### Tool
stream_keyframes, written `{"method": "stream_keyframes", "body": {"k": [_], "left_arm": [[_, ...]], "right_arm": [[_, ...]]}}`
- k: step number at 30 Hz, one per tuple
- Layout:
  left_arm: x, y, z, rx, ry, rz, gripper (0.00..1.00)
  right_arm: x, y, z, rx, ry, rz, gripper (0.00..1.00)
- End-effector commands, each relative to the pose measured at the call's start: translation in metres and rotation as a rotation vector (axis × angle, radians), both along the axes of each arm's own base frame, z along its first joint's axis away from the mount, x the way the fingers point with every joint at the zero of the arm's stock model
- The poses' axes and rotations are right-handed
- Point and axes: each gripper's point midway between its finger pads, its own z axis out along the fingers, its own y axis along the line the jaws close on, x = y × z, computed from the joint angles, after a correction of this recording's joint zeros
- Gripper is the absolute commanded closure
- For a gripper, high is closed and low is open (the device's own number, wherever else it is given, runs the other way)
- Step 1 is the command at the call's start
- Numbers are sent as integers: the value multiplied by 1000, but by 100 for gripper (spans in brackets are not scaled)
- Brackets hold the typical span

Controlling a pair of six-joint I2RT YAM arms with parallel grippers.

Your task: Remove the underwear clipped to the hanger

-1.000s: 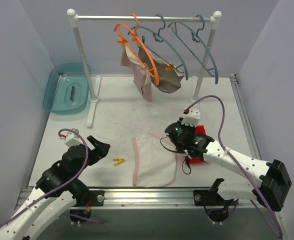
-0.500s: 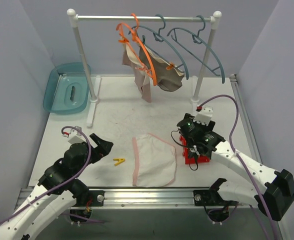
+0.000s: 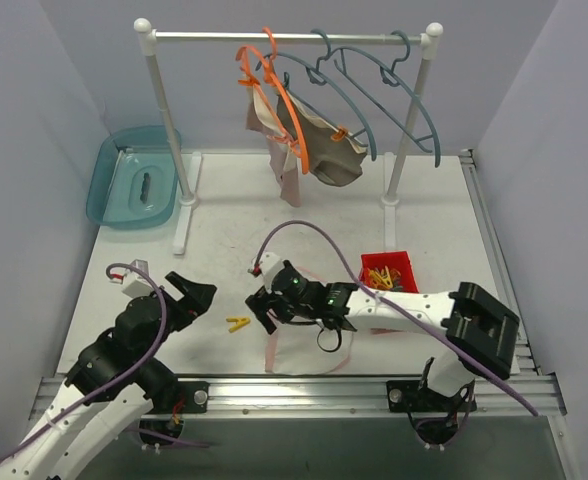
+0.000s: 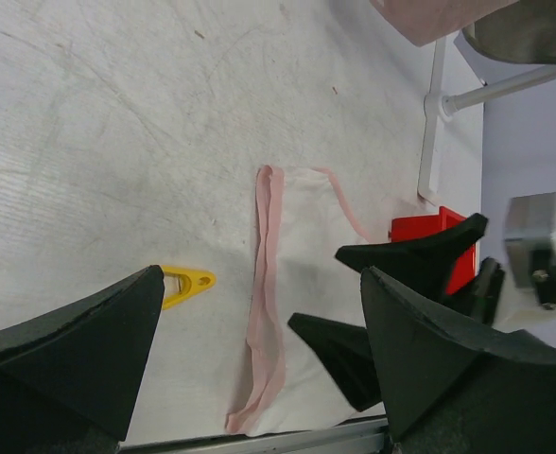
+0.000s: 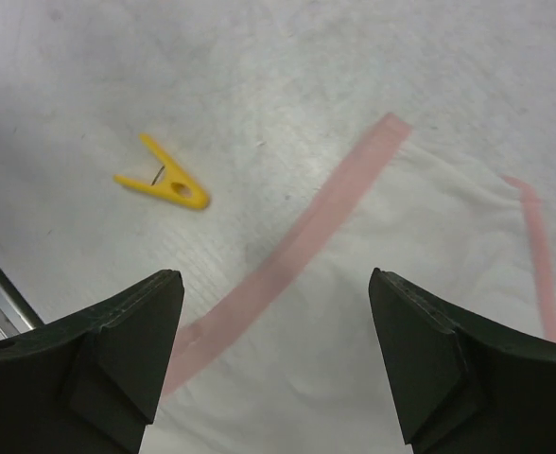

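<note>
White underwear with pink trim [image 3: 309,345] lies flat on the table near the front edge. My right gripper [image 3: 262,312] hovers open over its left trim [image 5: 306,232], nothing between the fingers [image 5: 127,331]. A yellow clip [image 3: 238,323] lies just left of it, also in the right wrist view [image 5: 165,180]. Taupe underwear [image 3: 332,160] hangs clipped to a blue-grey hanger and dusty pink underwear [image 3: 286,178] to the orange hanger [image 3: 284,100] on the rack. My left gripper [image 3: 189,298] stands open and empty at the front left, facing the white underwear [image 4: 306,236] and the clip [image 4: 185,282].
A red tray [image 3: 389,272] holding clips sits right of centre. A teal bin [image 3: 134,185] stands at the back left. One blue-grey hanger hangs empty on the white rack [image 3: 164,110]. The right arm stretches across the white underwear.
My right gripper left the red tray and opened as it swung left across the white underwear to its left edge near the yellow clip. The left arm barely shifted.
</note>
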Motion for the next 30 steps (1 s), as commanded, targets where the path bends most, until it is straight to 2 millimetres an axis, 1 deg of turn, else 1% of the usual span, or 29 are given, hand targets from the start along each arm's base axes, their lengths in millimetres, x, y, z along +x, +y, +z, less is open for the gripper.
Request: {"method": "stream_keyframes", "body": {"k": [1,3,4,5,7,9,10,12,13,15,16,18,19,22,25,27,28,29,30], "left_arm": [[-4,17,9,-8,-21,67,6],[-7,22,12,-20,-38,80,6],[-8,26,11,-13,-34,92,6],[-10,28,13,-18,-40,97,6],[-12,33,14,-24,-48,112,6],[-14,36,13,-31,-54,119,6],[-15,37,12,-31,-53,120,6],[-17,38,12,-39,-57,123,6],[-17,38,11,-40,-54,124,6],[-19,40,11,-43,-56,126,6],[-19,40,11,-42,-55,128,6],[-20,42,11,-43,-59,130,6],[-20,43,10,-38,-58,132,6],[-21,44,10,-40,-60,139,7],[-21,45,11,-43,-64,141,6],[-22,46,11,-43,-64,141,6],[-22,46,10,-40,-62,141,6],[-22,47,9,-40,-61,144,6],[-23,47,9,-42,-62,145,6]], "right_arm": [[-12,42,1,9,-46,238,18],[-13,48,-5,-3,-49,271,16],[-13,50,-13,-19,-46,292,16],[-12,56,-11,-15,-68,322,16],[-14,62,-17,-22,-71,362,15],[-14,70,-16,-14,-91,398,14],[-14,72,-21,-22,-85,409,14],[-16,81,-20,-11,-82,442,14],[-18,84,-29,-26,-67,455,14],[-19,92,-30,-27,-65,473,14],[-22,93,-39,-44,-51,481,14],[-21,97,-43,-53,-50,487,15],[-21,98,-49,-64,-41,490,15],[-20,101,-57,-78,-30,495,16],[-20,103,-64,-97,-21,496,18],[-20,104,-68,-111,-23,489,21],[-20,102,-73,-124,-18,484,24],[-19,103,-73,-127,-17,477,31],[-19,102,-76,-138,-16,469,34]]}}
